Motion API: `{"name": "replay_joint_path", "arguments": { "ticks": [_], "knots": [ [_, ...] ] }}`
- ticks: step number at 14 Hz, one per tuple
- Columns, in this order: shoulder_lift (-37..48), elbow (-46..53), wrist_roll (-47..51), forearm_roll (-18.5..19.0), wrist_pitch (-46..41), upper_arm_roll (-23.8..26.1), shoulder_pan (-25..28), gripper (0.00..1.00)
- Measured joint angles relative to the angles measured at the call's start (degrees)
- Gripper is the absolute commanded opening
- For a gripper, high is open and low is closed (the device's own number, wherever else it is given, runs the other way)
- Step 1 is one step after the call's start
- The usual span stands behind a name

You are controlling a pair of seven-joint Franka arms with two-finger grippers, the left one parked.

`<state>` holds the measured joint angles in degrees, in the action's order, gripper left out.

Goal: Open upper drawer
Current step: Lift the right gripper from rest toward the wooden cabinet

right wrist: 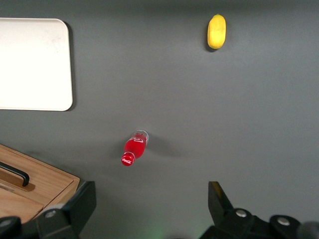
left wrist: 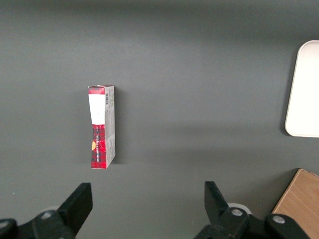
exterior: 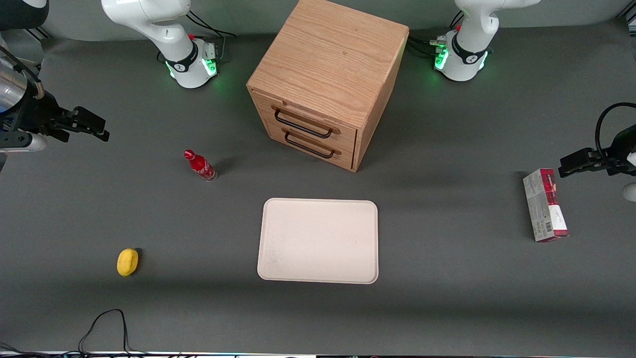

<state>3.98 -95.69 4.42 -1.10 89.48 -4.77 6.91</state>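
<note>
The boxy wooden cabinet stands at the middle of the table, farther from the front camera than the tray. Its upper drawer is shut, with a thin black wire handle. The lower drawer beneath it is shut too. My right gripper hangs above the table, far off toward the working arm's end and well apart from the cabinet. It is open and empty, as the right wrist view shows. A corner of the cabinet with the end of one black handle also shows there.
A red bottle stands between my gripper and the cabinet. A yellow fruit lies nearer the front camera. A white tray lies in front of the drawers. A red and grey box lies toward the parked arm's end.
</note>
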Motion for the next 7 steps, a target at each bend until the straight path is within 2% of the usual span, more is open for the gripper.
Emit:
{"name": "replay_joint_path", "arguments": {
  "ticks": [4, 7],
  "knots": [
    [-0.4, 0.0, 0.0, -0.3, 0.0, 0.4, -0.1, 1.0],
    [-2.9, 1.3, 0.1, -1.6, 0.4, 6.4, 0.0, 1.0]
  ]
}}
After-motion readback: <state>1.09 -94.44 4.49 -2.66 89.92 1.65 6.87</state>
